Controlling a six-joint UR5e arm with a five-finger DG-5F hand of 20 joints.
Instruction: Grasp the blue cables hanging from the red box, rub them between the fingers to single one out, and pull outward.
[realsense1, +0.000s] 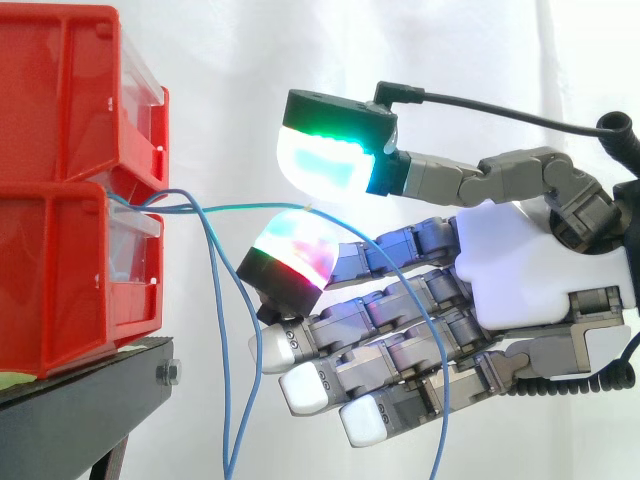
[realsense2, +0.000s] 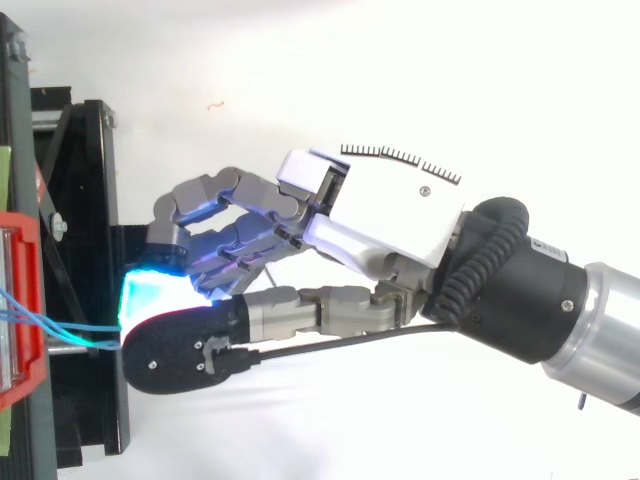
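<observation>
Two stacked red plastic bins (realsense1: 60, 110) with clear front panels are the landmark. They stand on a black metal stand (realsense1: 80, 410), which has a bolt head (realsense1: 170, 372) just below the lower bin's front corner.

Facing the bin fronts from the side away from them is the grey and white jointed robot hand (realsense1: 510, 270). Its fingers are partly bent and point toward the bins. In the top view, a row of black tick marks (realsense2: 400, 160) crosses the white back cover.

The upper pad (realsense1: 325, 155) glows white, cyan and green. It sits just above a lower pad (realsense1: 292, 255) that glows red and white, and a narrow gap separates them. The hand is partly closed and grips nothing.

The thin blue cables (realsense1: 222, 330) leave the bins at the seam between the upper and lower bin. One strand (realsense1: 250, 207), tinted green, runs almost level away from the bins and touches the top of the lower pad. It then drapes down across the fingers. The other strands hang nearly vertical just in front of the lower bin and pass beside the stand.
</observation>
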